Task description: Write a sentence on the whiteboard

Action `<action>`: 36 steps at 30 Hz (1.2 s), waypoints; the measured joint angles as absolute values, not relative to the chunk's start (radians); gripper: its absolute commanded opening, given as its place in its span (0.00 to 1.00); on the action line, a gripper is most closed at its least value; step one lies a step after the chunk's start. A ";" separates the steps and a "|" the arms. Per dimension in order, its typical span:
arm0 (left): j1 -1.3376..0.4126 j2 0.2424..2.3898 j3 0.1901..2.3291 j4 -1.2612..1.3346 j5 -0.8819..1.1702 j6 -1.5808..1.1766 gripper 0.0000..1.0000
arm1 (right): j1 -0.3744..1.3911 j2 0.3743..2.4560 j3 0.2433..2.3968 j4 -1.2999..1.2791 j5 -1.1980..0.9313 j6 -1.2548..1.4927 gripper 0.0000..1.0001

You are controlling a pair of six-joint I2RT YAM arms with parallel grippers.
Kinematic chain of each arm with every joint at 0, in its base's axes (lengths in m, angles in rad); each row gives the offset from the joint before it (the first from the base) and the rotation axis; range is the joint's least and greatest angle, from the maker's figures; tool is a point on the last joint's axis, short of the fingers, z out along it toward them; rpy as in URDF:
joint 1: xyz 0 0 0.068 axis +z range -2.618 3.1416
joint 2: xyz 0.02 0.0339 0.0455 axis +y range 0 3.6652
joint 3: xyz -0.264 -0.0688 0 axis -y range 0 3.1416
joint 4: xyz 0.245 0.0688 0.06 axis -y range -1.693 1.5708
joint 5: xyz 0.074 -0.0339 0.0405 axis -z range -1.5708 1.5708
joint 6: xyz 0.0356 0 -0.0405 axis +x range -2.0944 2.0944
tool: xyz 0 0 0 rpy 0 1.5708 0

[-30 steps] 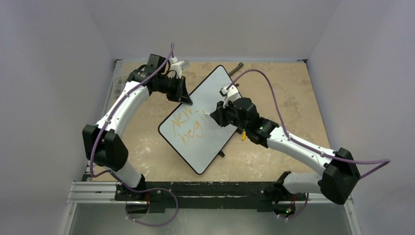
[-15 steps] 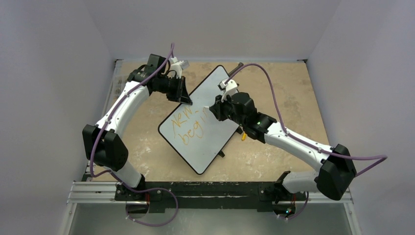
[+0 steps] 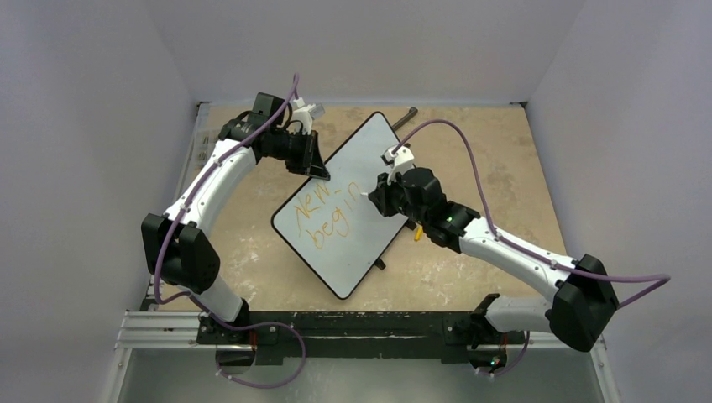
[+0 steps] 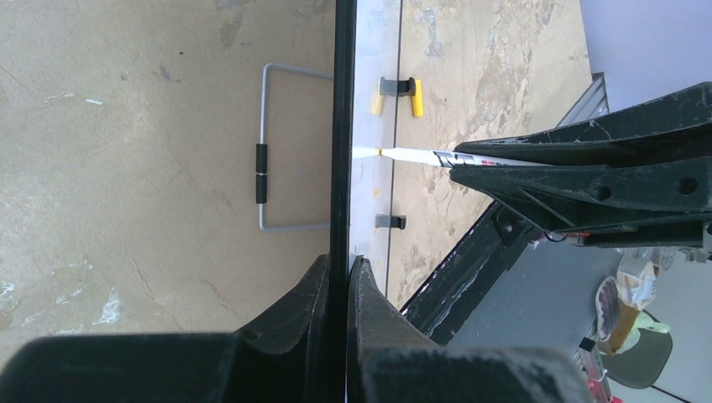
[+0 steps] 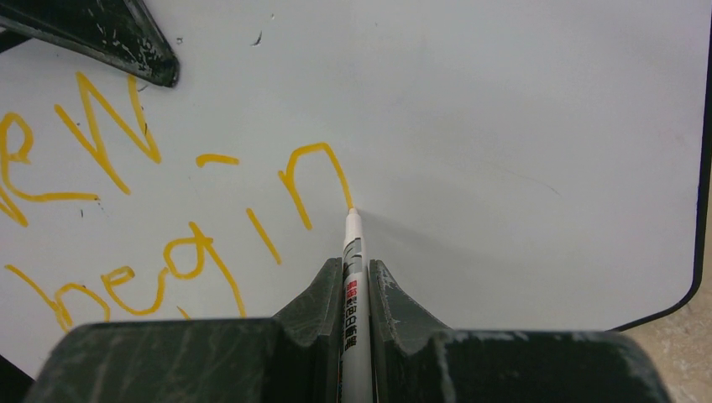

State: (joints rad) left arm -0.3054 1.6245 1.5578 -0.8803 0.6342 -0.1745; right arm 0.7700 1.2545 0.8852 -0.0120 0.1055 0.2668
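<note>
Flat white whiteboard [image 3: 367, 149], thin black rim, rounded corners, held up at a tilt above the mottled tan table [image 3: 504, 168]. The left gripper [image 3: 321, 175] has its jaws pinched on the board's rim. Its wrist view catches the board edge-on, a black line running straight between the dark, scuffed fingers.

The right gripper [image 3: 369, 195] is clamped on a slim white pen [image 5: 353, 239], with the tip touching the glossy surface right at the foot of the "n". The sentence [image 3: 320, 220] sits on the board's near-left part in orange, slanted strokes: "New" above, "begin" below.

The right wrist view brings the lettering up close, its lines uneven in thickness. The left wrist view shows a grey wire loop [image 4: 262, 159] with a black sleeve beside the rim, and a yellow-ended clip [image 4: 396, 86] on the table across the board.
</note>
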 measured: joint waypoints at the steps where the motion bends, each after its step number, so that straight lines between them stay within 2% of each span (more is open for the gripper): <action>1: -0.305 1.625 1.558 -0.880 0.635 -0.175 0.00 | 0.770 1.249 0.877 -0.015 0.105 0.269 0.00; 12: -0.306 1.623 1.558 -0.880 0.640 -0.175 0.00 | 0.770 1.209 0.867 -0.076 0.091 0.273 0.00; 20: -0.306 1.623 1.558 -0.880 0.640 -0.175 0.00 | 0.770 1.197 0.940 -0.089 0.116 0.272 0.00; 36: -0.306 1.623 1.558 -0.880 0.641 -0.175 0.00 | 0.765 1.312 1.000 -0.059 0.155 0.272 0.00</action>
State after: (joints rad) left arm -0.3058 1.6230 1.5578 -0.8803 0.6407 -0.1745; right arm 0.7654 1.3121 1.0004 -0.0593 0.1547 0.2722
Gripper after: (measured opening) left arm 0.047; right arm 0.095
